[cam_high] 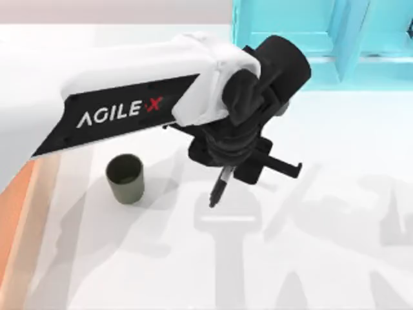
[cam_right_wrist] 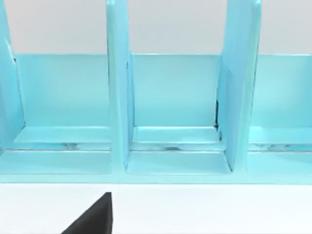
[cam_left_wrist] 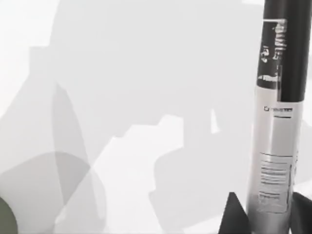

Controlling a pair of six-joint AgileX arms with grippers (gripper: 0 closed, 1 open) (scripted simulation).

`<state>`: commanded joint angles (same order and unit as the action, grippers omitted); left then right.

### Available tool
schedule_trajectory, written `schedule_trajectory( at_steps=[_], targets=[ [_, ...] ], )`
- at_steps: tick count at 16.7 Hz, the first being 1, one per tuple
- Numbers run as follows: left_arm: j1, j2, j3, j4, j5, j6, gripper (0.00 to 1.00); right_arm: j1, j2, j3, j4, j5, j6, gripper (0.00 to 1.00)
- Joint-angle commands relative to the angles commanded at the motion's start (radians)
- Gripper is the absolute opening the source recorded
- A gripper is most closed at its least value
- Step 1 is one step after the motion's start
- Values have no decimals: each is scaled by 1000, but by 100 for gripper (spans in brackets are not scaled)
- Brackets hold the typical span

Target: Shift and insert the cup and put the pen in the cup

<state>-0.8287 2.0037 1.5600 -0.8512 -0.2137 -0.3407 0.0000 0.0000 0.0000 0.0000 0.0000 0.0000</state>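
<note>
Left gripper (cam_high: pixel 226 169) clamps the pen (cam_high: pixel 219 187), tip hanging above the table (cam_high: pixel 310 258), right of the cup (cam_high: pixel 125 179)

Simulated tabletop (cam_high: pixel 335 194) (perhaps office); rack (cam_right_wrist: pixel 170 141)

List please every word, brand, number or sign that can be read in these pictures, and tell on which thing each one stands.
"AGILE·X": white letters, the X partly red, on the black panel of the left arm in the top view.
Small dark print on the pen barrel, in the left wrist view: too blurred to read.
Cup: no text.
Turquoise rack in the right wrist view: no text.
</note>
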Motion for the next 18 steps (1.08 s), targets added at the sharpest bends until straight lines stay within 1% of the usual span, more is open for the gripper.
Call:
schedule_trajectory(
  at_steps=[4, 9, 14, 18],
  targets=[
    [44, -143, -284, 392, -35, 44, 0, 0, 0, 0, 0, 0, 0, 100],
    [109, -355, -654, 898, -49, 121, 0, 0, 0, 0, 0, 0, 0, 100],
    [184, -567, -993, 1356, -34, 206, 0, 0, 0, 0, 0, 0, 0, 100],
    [246, -720, -1210, 1652, -12, 279, 0, 0, 0, 0, 0, 0, 0, 100]
  ],
)
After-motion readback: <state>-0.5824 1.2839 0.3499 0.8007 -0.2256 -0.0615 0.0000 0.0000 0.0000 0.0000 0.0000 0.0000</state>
